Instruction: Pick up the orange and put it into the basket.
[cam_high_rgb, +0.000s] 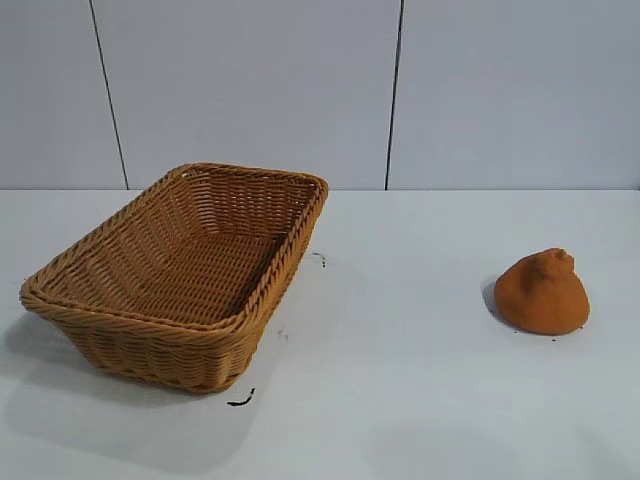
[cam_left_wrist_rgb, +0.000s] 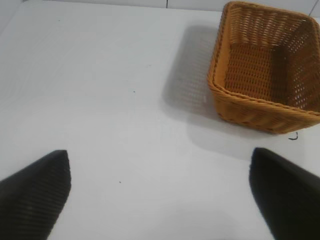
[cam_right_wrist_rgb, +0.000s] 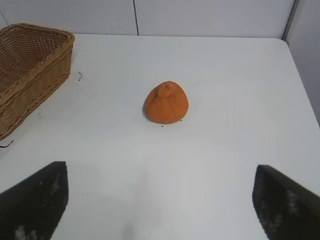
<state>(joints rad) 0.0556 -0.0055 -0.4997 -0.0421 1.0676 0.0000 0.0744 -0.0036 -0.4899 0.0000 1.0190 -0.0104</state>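
Observation:
The orange is a dull, rough-skinned lump with a knobby top, resting on the white table at the right. The tan wicker basket stands at the left, with nothing inside it. Neither arm shows in the exterior view. In the right wrist view my right gripper hangs wide open above bare table, the orange some way ahead of it and centred between the fingers. My left gripper is also wide open over bare table, with the basket ahead and off to one side.
A white table carries both things, with a pale panelled wall behind it. Small black marks dot the surface near the basket's corners. Bare table lies between basket and orange.

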